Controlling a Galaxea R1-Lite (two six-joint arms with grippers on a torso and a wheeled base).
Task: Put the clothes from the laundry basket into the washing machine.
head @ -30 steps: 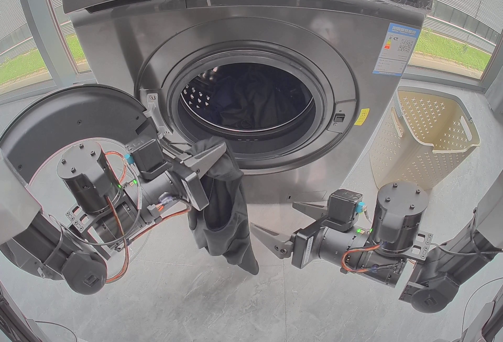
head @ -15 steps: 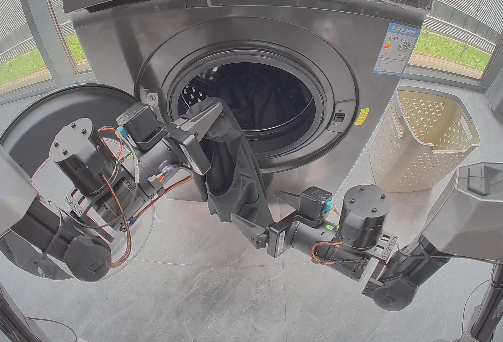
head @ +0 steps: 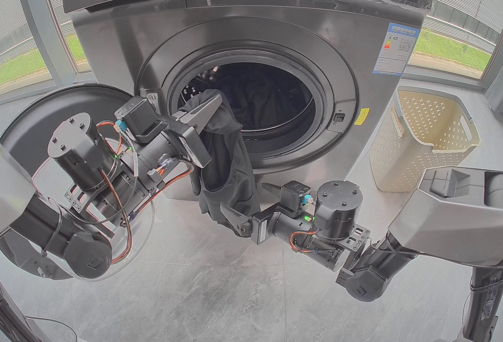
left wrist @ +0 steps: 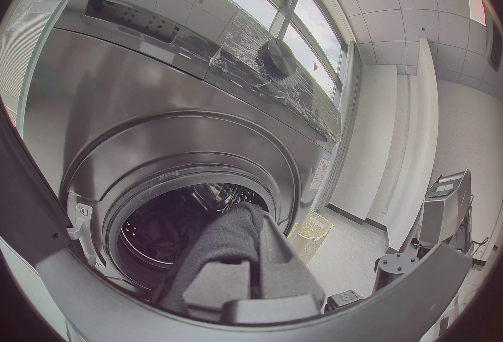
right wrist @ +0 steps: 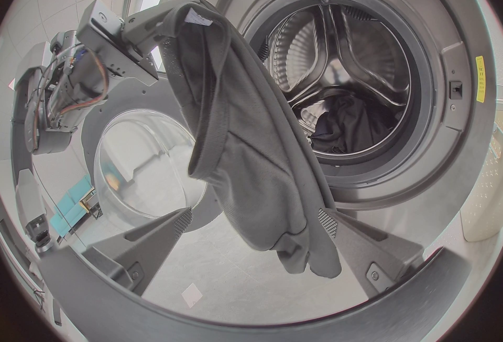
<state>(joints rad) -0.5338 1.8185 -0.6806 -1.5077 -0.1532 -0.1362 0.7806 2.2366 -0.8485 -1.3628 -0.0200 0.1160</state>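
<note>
Clothes (right wrist: 350,129) in washing machine (head: 314,34), left fingers (head: 201,113) grasping dark garment (head: 230,170), right fingers (head: 234,219) spread

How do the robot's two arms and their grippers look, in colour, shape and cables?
The left arm and right arm are grey and black, with round motor housings bolted on top. Orange cables loop outside both, and each wrist carries a black box with a small blue plug. The left gripper and right gripper each have two grey wedge-shaped fingers; dotted pads show on the right one's.
</note>
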